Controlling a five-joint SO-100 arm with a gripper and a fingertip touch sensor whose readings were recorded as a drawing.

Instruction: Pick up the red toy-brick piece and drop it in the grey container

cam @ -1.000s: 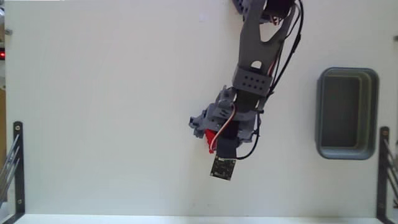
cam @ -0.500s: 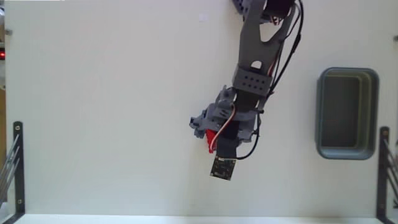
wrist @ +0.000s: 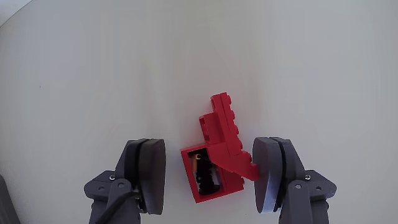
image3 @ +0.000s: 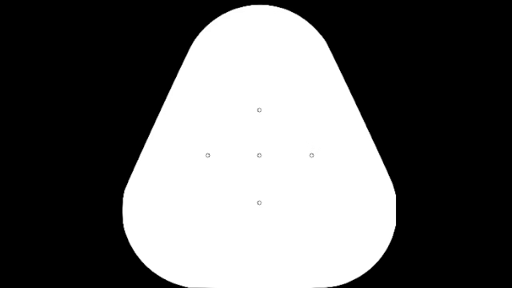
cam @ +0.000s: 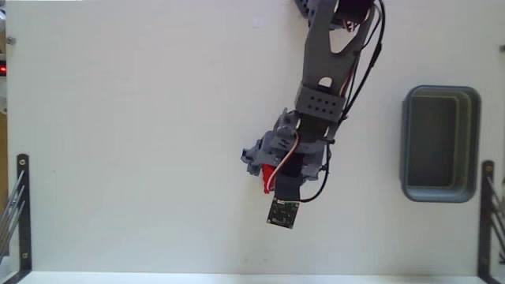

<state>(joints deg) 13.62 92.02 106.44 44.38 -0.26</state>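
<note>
A white tabletop (cam: 126, 142) filled nearly the whole fixed view, plain and evenly lit, with thin black metal brackets (cam: 22, 207) standing at its lower left and lower right edges. The grey arm (cam: 327, 71) reached down from the top edge of that view toward the middle of the surface, red and black cables running along it, and a small camera board (cam: 283, 213) hung at its lowest end. The grey container (cam: 439, 143) sat at the right side of the fixed view, well apart from the arm, its thick rim rounded at the corners and its hollow dark. The pincer (wrist: 208, 177) stood over the tabletop with its two fingers spread fairly wide, one pad (wrist: 149, 174) at the left of the wrist view and the other at the right. The red toy-brick piece (wrist: 219, 152) lay on the tabletop between those fingers; its stepped, studded part pointed away toward the top of the wrist view, and its open underside showed a dark spot. Its lower right corner lay against or just beside the right-hand pad, while a clear gap separated it from the left-hand pad. In the fixed view only a small patch of the red piece (cam: 268, 177) showed beneath the arm's wrist.
</note>
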